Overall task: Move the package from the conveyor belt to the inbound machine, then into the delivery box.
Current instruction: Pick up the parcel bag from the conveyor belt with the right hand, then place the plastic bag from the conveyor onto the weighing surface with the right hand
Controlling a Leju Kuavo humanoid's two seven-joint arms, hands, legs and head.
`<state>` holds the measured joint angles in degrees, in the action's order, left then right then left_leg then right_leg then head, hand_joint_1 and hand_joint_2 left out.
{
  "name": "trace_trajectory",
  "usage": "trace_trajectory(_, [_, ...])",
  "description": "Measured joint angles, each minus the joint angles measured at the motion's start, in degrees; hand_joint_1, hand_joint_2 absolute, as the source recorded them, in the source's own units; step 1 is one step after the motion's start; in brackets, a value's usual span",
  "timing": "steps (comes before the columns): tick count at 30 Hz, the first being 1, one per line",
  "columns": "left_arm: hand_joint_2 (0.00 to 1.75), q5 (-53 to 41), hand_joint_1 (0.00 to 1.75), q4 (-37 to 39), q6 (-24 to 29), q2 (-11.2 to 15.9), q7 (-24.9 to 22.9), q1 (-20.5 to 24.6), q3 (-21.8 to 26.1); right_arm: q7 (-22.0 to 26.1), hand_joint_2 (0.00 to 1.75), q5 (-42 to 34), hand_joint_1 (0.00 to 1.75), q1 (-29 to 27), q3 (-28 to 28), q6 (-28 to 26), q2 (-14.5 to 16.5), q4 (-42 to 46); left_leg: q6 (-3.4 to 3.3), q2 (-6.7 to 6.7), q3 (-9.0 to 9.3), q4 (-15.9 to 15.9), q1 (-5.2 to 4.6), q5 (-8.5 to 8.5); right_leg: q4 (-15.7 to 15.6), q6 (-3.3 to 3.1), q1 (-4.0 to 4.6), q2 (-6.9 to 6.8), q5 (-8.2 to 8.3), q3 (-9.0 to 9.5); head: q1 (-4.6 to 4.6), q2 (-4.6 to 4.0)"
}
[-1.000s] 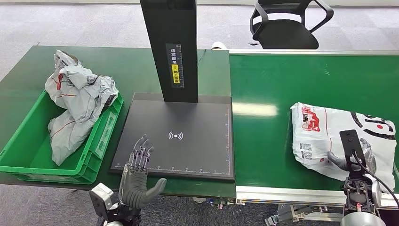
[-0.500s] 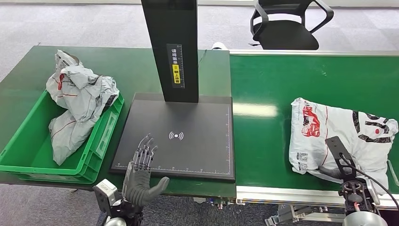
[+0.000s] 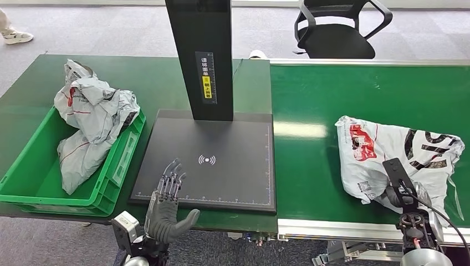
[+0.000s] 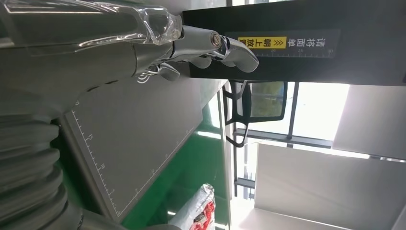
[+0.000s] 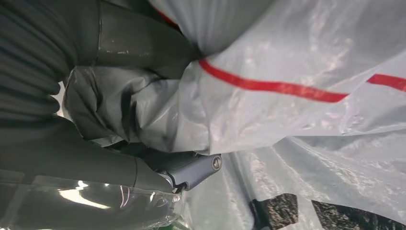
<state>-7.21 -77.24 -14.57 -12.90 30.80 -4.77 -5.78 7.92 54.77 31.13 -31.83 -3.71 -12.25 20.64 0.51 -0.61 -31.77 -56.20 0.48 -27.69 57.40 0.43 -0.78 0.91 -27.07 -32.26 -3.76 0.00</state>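
A crumpled white plastic package with red and black print sits at the right on the green conveyor belt. My right hand grips its near edge; in the right wrist view the thumb and fingers pinch the white film. My left hand hangs open with fingers apart over the near left corner of the black inbound machine plate; the left wrist view shows its fingertips above the plate.
A green delivery box at the left holds several grey mailer bags. The machine's black post rises behind the plate. A black office chair stands beyond the belt. A person's shoe is at the far left.
The package has bunched up and shifted left and slightly upward under my right hand. My left hand has barely moved. A person's shoe has appeared at the far left.
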Motion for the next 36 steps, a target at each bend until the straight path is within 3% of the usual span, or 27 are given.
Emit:
trace_trajectory(4, [1.75, -0.1, 0.00, 0.0, 0.3, 0.0, 0.0, -0.2, 0.1, 6.6, 1.75, -3.8, 1.75, 0.0, -1.2, -4.9, 0.7, 0.6, 0.00, -0.01, -0.05, 0.0, 0.00, 0.00, 0.0, 0.00, 0.00, -0.01, 0.00, -0.01, -0.01, 0.00])
trace_trajectory(7, [1.75, -0.5, 0.00, -0.2, 1.3, 0.0, 0.3, -0.7, 0.2, 18.1, 1.75, -12.9, 1.75, 0.3, -3.8, -9.8, 1.9, 2.6, 0.00, -0.03, -0.08, 0.0, -0.01, 0.00, 0.0, 0.00, -0.01, -0.03, 0.00, -0.03, -0.01, 0.00])
trace_trajectory(10, [1.75, -0.8, 0.00, -0.4, 2.8, -0.1, 0.7, -1.1, 0.2, 29.0, 1.75, -27.0, 1.75, 0.1, -6.6, -8.9, 4.1, 8.1, 0.00, -0.03, -0.08, 0.0, 0.00, 0.00, 0.0, 0.00, 0.00, -0.03, -0.01, -0.04, -0.02, 0.00])
trace_trajectory(12, [1.75, -0.9, 0.00, -0.4, 3.3, -0.2, 1.0, -1.2, 0.2, 31.1, 1.75, -34.7, 1.75, -0.8, -6.8, -7.2, 6.1, 13.7, 0.00, -0.02, -0.06, 0.0, 0.00, 0.00, 0.0, 0.00, 0.00, -0.03, -0.01, -0.05, -0.01, 0.00])
trace_trajectory(18, [1.75, -1.1, 0.00, -0.4, 3.9, -0.2, 1.1, -1.2, 0.2, 31.9, 1.75, -44.0, 1.75, -4.4, -4.1, -4.3, 10.7, 27.5, 0.00, -0.01, -0.07, 0.0, 0.01, 0.01, 0.0, -0.01, 0.01, -0.03, -0.01, -0.05, -0.01, 0.00])
trace_trajectory(22, [1.75, -1.1, 0.00, -0.4, 3.9, -0.2, 1.2, -1.1, 0.4, 32.1, 1.75, -47.2, 1.75, -8.4, 4.4, -0.8, 14.5, 38.6, 0.01, 0.18, -0.03, 0.0, 0.04, 0.00, 0.0, -0.02, 0.05, 0.10, -0.01, -0.07, 0.00, 0.00])
trace_trajectory(26, [1.75, -1.3, 0.00, -0.1, 3.4, -0.2, 1.6, -0.7, 0.8, 30.5, 1.75, -45.1, 1.75, -11.4, 16.7, 5.9, 18.1, 43.7, 0.03, 0.21, -0.02, 0.1, 0.10, 0.01, 0.0, -0.04, 0.12, 0.12, -0.02, -0.08, -0.02, 0.00])
trace_trajectory(30, [1.75, -1.6, 0.00, 0.9, 2.8, -0.2, 2.2, 0.3, 0.9, 30.1, 1.75, -41.6, 1.75, -12.5, 29.5, 9.3, 20.8, 42.3, 0.06, 0.17, -0.02, 0.1, 0.12, 0.04, 0.0, -0.04, 0.14, 0.08, -0.03, -0.08, -0.01, 0.00])
trace_trajectory(36, [1.75, -1.9, 0.00, 2.1, 2.2, -0.1, 2.4, 1.2, 0.9, 28.8, 1.75, -40.1, 1.75, -11.9, 43.9, 13.5, 23.7, 32.9, 0.06, 0.10, -0.09, 0.1, 0.12, 0.04, 0.0, -0.06, 0.14, 0.04, -0.04, -0.10, -0.03, 0.00])
